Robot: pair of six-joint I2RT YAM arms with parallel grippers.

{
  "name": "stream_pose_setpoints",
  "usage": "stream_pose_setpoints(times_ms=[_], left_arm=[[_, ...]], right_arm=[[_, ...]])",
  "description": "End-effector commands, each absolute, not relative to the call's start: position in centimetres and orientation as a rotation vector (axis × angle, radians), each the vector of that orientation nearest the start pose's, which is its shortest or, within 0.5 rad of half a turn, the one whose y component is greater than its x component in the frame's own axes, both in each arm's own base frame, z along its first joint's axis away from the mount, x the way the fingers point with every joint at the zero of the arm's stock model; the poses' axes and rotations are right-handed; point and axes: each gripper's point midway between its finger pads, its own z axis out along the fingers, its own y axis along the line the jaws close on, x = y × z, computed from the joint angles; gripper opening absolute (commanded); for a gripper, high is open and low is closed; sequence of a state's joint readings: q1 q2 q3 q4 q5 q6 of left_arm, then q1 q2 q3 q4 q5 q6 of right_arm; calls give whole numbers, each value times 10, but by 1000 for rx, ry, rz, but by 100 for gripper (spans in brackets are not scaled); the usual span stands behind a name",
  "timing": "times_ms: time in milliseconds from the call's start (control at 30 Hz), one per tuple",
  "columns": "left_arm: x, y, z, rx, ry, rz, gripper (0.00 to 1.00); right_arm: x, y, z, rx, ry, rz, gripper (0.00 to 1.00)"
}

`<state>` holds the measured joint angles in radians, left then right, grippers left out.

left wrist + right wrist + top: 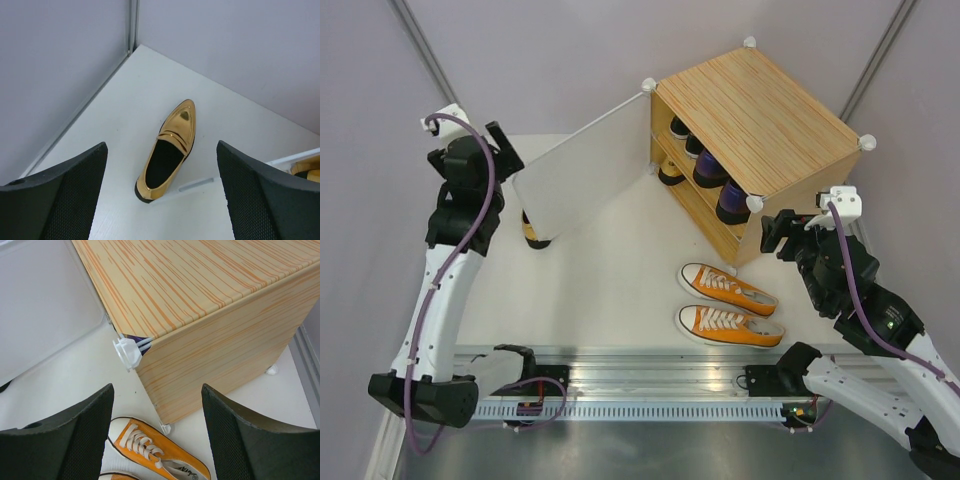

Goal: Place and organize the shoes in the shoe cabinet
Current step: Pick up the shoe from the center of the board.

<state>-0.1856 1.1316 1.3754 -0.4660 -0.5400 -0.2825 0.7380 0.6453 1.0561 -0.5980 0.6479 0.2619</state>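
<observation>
Both my end effectors are spread, nothing pinched. The left end effector (506, 148) hangs over the far left corner of the desk (620, 270). Its fingers (65, 200) are black wedges with fine mesh-textured pads, wide apart above a gold pump (167, 155). The pump has a mirror-shiny metallic upper, pointed toe, strap across the vamp and a dark inside. It lies flat on the matte white desk, toe toward the far edge. Another bit of gold shows at the right edge of the left wrist view; can't tell more.

The right end effector (778, 235) has the same black mesh wedges and hovers by the shoe cabinet (760, 110), at its near corner. The cabinet is boxy, light wood with orange striped grain and white round knobs (127, 351), at the desk's far right corner. Its door (585, 170), a flat white panel, is swung open. Poking out of the front are glossy purple loafers (730, 200) and black sneakers (677, 128); shelf level unclear.

The orange sneakers (728, 290) have white laces, rubber soles and toe caps. They sit side by side before the cabinet toward the near edge, toes left.
</observation>
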Motion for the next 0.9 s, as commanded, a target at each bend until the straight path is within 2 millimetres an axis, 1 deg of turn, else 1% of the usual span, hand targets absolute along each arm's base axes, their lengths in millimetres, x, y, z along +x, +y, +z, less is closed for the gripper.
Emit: stream_pose_setpoints(times_ms=[0, 33, 67, 133, 167, 200, 233, 267, 333, 367, 433, 467, 500, 533, 567, 600, 633, 700, 733, 833, 867], left_arm=[[345, 25, 346, -617, 1765, 107, 91], [342, 29, 333, -644, 1784, 124, 91], [340, 31, 311, -681, 1818, 122, 92], [338, 38, 290, -737, 1851, 109, 92], [338, 40, 275, -782, 1869, 97, 92], [339, 38, 268, -795, 1890, 56, 92], [338, 45, 260, -835, 1896, 46, 92], [337, 55, 248, -908, 1900, 38, 92], [336, 66, 232, -993, 1918, -20, 91], [336, 69, 222, -1033, 1914, -46, 91], [335, 74, 214, -1068, 1907, -107, 91], [334, 74, 204, -1081, 1916, -125, 91], [340, 71, 208, -1055, 1893, -179, 91], [340, 71, 201, -1058, 1897, -194, 91], [342, 68, 199, -1036, 1900, -217, 91], [351, 61, 204, -990, 1887, -273, 91], [353, 57, 196, -989, 1910, -297, 91], [358, 48, 191, -971, 1944, -359, 91], [362, 45, 182, -987, 1971, -378, 90], [368, 41, 169, -1022, 1988, -418, 86], [370, 42, 162, -1041, 2000, -418, 85]], right_arm=[[227, 81, 353, 56, 1699, 217, 75], [226, 81, 352, 57, 1698, 221, 75], [227, 82, 352, 57, 1698, 223, 75], [227, 86, 348, 43, 1708, 234, 75], [228, 87, 347, 41, 1713, 235, 75], [228, 87, 346, 42, 1715, 236, 75], [228, 88, 345, 38, 1718, 237, 75], [228, 88, 344, 40, 1718, 233, 75], [227, 84, 343, 48, 1715, 225, 75], [226, 83, 342, 50, 1714, 222, 75], [225, 80, 341, 54, 1712, 212, 75], [225, 79, 340, 58, 1713, 209, 75], [225, 79, 338, 60, 1715, 205, 75], [225, 79, 338, 60, 1716, 204, 75], [226, 79, 337, 61, 1718, 203, 75], [226, 79, 337, 60, 1719, 199, 75], [226, 80, 337, 60, 1720, 204, 75], [227, 78, 336, 64, 1719, 196, 75], [226, 77, 336, 68, 1718, 193, 75], [225, 74, 336, 80, 1712, 186, 75], [225, 73, 335, 88, 1711, 186, 75]])
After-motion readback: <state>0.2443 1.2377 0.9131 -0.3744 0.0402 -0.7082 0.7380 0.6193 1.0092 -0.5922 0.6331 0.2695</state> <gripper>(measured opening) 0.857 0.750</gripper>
